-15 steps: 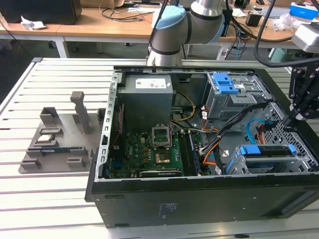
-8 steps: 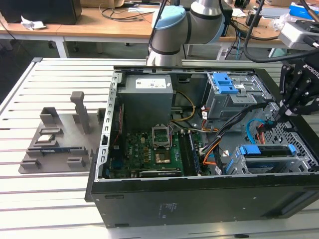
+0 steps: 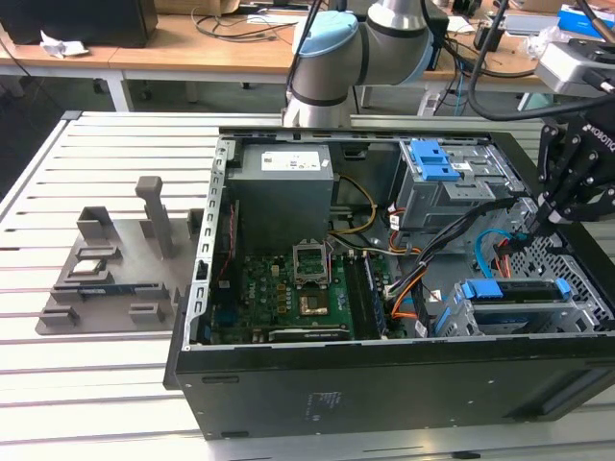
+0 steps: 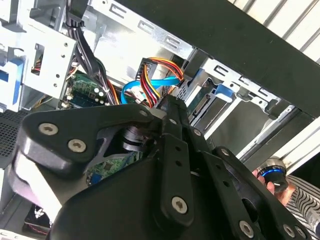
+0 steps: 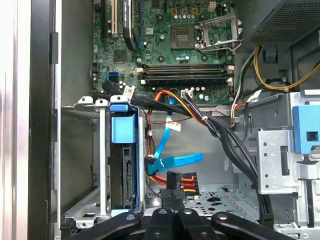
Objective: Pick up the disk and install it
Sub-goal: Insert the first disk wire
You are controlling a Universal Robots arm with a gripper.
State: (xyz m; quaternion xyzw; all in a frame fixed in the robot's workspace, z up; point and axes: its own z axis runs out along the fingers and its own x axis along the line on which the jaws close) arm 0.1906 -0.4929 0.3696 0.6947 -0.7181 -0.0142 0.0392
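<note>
The disk is sitting edge-up in the drive cage at the case's front corner, blue frame showing, so I'm guessing the picking-up part is done and it's the hookup stage. The gripper is hovering beside it, its 2 fingers pressed together right at the black power plug. Any move here is calling for care, with cables crowding everything.
</note>
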